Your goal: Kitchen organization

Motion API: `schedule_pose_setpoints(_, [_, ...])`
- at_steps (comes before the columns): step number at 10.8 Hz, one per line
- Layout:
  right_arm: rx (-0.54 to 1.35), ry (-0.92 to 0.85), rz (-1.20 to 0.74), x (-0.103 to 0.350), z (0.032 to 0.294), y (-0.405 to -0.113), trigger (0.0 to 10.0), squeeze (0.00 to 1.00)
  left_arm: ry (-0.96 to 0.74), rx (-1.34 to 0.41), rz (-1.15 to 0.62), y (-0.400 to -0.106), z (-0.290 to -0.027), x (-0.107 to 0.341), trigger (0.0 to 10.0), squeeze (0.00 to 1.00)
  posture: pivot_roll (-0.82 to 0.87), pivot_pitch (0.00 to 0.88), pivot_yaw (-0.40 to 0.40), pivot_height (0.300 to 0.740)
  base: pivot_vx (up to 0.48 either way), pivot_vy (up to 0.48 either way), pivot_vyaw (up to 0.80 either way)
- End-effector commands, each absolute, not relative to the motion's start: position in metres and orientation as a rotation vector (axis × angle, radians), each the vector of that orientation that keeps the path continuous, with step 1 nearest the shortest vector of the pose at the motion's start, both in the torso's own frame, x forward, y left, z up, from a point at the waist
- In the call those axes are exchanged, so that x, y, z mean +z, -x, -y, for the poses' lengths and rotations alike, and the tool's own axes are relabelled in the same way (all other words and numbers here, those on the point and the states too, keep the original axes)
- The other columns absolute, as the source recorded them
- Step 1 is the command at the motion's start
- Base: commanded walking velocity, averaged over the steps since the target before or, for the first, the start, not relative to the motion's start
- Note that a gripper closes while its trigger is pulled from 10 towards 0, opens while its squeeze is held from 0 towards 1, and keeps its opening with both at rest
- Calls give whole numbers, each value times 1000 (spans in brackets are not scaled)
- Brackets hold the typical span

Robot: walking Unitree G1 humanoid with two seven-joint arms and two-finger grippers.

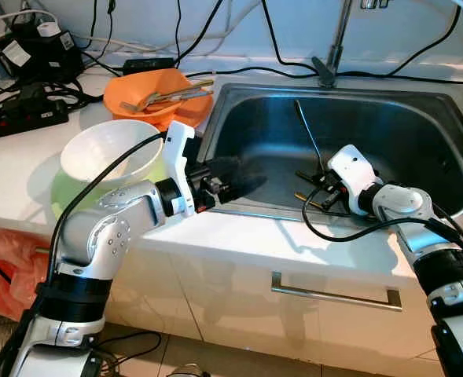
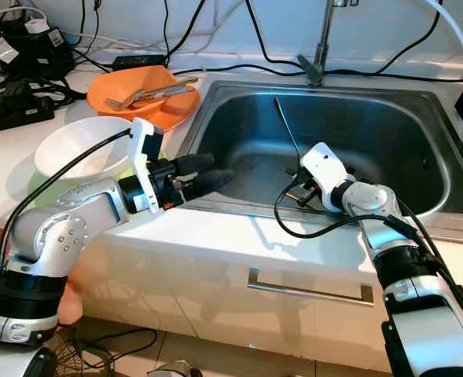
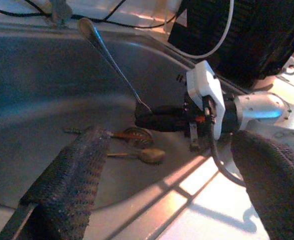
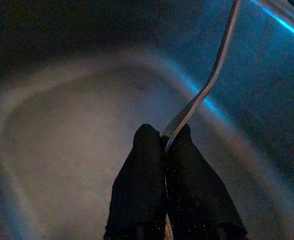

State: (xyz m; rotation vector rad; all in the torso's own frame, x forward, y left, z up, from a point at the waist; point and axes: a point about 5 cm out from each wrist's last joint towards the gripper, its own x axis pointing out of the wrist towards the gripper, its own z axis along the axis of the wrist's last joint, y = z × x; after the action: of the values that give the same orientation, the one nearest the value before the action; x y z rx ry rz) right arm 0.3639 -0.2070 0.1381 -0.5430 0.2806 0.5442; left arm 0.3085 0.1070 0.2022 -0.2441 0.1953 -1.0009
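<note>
One right gripper [image 4: 164,145] pinches one spoon [image 3: 112,65] in the steel sink [image 1: 420,118]; left gripper [image 3: 171,165], fingers spread, at nine o'clock; two bowls [image 1: 109,153] on the white counter [image 1: 19,173].

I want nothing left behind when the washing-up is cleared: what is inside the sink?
In the sink, the right gripper pinches a long utensil. Two more pieces of cutlery lie on the bottom, partly hidden behind the gripper.
</note>
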Motion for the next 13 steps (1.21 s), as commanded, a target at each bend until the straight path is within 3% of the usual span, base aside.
schedule_pose_setpoints(1, [534,564,-303,134,211,-363,10000,1000,218,-1010,-208,-308,-107,203,10000,1000,151,36,75,740,0,0,0])
schedule_pose_setpoints(6, [508,560,-267,138,211,-368,10000,1000,180,-984,-224,-309,-110,199,10000,1000,153,37,71,740,0,0,0])
schedule_pose_setpoints(9, [449,471,-151,156,207,-374,10000,1000,-18,-907,-206,-316,-114,204,10000,1000,154,35,72,740,0,0,0])
schedule_pose_setpoints(10, [460,355,-94,164,199,-373,10000,1000,-81,-855,-151,-322,-118,214,10000,1000,155,33,70,740,0,0,0])
schedule_pose_setpoints(13, [538,257,-55,166,179,-362,10000,1000,-189,-742,-84,-333,-132,227,10000,1000,156,32,72,740,0,0,0])
